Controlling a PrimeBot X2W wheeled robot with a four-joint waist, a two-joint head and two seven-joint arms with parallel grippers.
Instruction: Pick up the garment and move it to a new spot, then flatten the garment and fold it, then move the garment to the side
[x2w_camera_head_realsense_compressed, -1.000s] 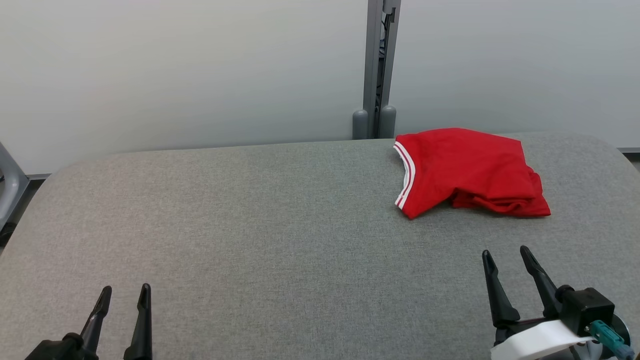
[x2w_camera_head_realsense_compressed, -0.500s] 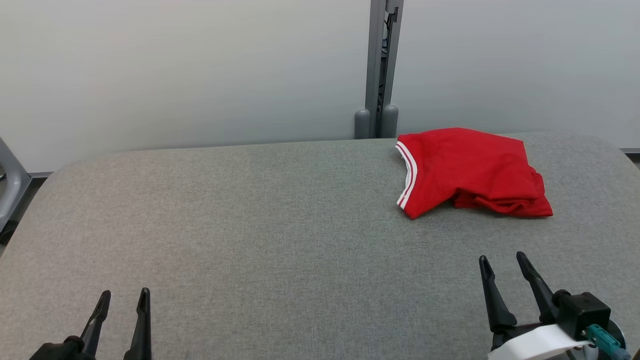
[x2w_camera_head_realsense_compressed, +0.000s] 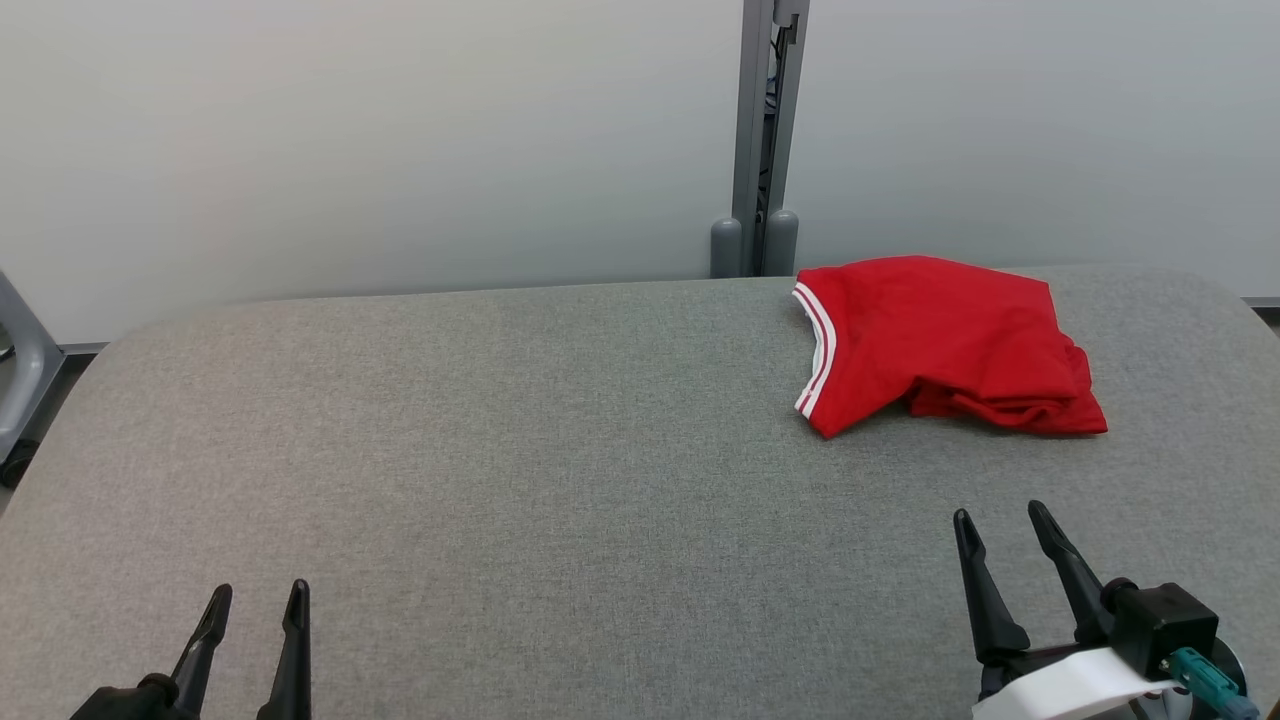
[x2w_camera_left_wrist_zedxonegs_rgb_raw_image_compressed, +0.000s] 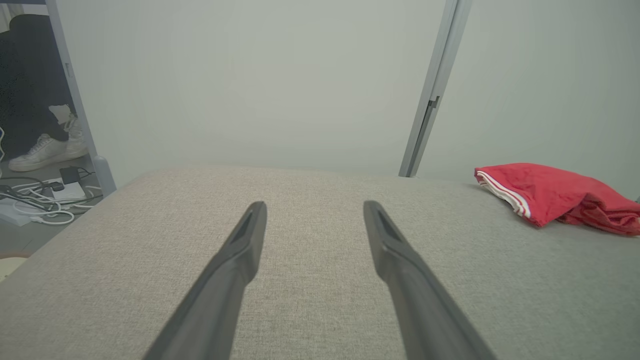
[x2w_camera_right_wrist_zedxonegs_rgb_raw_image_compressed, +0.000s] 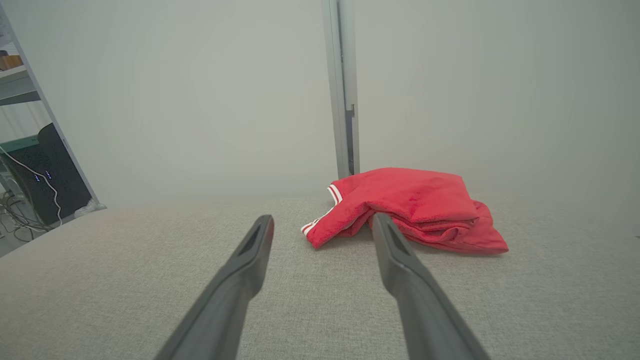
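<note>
Crumpled red knit garment with white-striped trim (x2w_camera_head_realsense_compressed: 940, 340) lies at 1 o'clock on grey fabric-covered bench (x2w_camera_head_realsense_compressed: 500, 450), near far edge. Likely light, limp, non-slip; pinch bunched folds at its 5 o'clock. Right claw (x2w_camera_head_realsense_compressed: 998, 512) agape, empty, nearest. Left claw (x2w_camera_head_realsense_compressed: 260, 588) agape, empty, 7 o'clock.

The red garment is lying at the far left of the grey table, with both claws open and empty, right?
No. The red garment lies at the far right of the grey table, not the left, as the head view shows. The left claw and the right claw are indeed open and empty.
</note>
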